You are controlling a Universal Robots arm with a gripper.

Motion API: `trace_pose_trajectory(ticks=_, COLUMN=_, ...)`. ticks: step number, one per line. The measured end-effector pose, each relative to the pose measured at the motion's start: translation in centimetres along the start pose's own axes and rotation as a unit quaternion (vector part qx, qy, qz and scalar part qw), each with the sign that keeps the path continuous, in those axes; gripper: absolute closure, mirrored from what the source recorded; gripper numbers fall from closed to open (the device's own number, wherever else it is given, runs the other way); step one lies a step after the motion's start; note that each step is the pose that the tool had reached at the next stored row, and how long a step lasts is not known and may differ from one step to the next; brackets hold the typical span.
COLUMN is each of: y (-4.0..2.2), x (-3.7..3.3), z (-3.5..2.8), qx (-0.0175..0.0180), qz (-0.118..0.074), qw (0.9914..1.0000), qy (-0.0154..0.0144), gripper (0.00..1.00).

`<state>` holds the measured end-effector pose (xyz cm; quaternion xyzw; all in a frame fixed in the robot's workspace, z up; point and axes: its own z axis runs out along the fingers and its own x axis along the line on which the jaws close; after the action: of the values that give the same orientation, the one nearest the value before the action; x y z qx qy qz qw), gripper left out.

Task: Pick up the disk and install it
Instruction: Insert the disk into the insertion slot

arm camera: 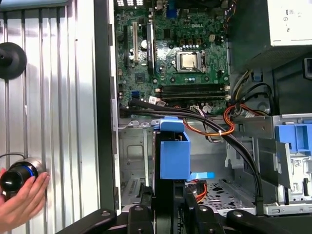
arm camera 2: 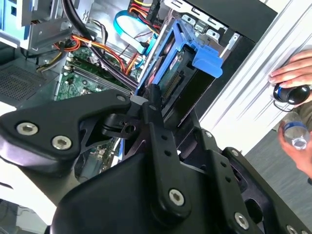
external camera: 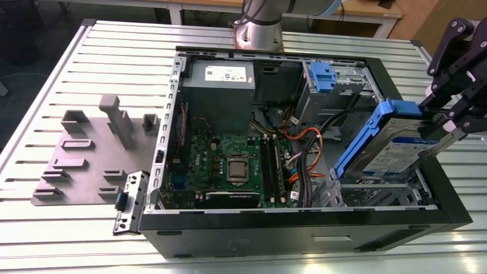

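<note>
- The gripper's [arm camera 2: 148,97] black linkage lay closest to the lens in the second wrist view, its bolted links reaching forward to the disk [arm camera 2: 178,68].
- In the exterior view the gripper [external camera: 439,127] came in from the exterior view's right at about 2 o'clock. It sloped down over the far corner of the open computer case [external camera: 304,231], and the arm's base [external camera: 259,28] stood at 12 o'clock beyond the case.
- The gripper was clamped on the disk [external camera: 392,149], with a finger against each flat side in the first wrist view [arm camera: 168,197].
- The disk hung off the desk [external camera: 91,245], above the case's drive bay at about 3 o'clock from the motherboard [external camera: 228,165]. The gripper gripped it from about 2 o'clock.
- Its long axis ran steeply from 7 o'clock up to 1 o'clock, so it was tilted rather than flat. The blue end tab [external camera: 397,108] was at the raised end and the labelled face was turned toward the exterior camera.
- The lower end dipped just inside the case rim; whether it touched the bay could not be told.
- A person's hand [arm camera: 22,197] rested on the desk outside the case wall, holding a small dark round object.
</note>
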<state>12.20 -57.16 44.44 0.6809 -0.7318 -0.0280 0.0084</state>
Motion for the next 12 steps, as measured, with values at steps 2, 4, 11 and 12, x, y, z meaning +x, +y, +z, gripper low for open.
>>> trace_pose_trajectory(ticks=2, y=0.01, x=0.00, z=0.12, qx=0.0001, qz=0.002, qw=1.00000, qy=-0.0001, gripper=0.65)
trace_pose_trajectory(ticks=4, y=0.02, x=0.01, z=0.35, qx=0.0001, qz=0.004, qw=0.99999, qy=-0.0002, gripper=0.65)
trace_pose_trajectory(ticks=11, y=-0.02, x=0.05, z=1.42, qx=0.0002, qz=0.007, qw=0.99997, qy=-0.0002, gripper=0.65)
trace_pose_trajectory(ticks=12, y=-0.02, x=0.06, z=1.42, qx=0.0002, qz=0.007, qw=0.99997, qy=-0.0002, gripper=0.65)
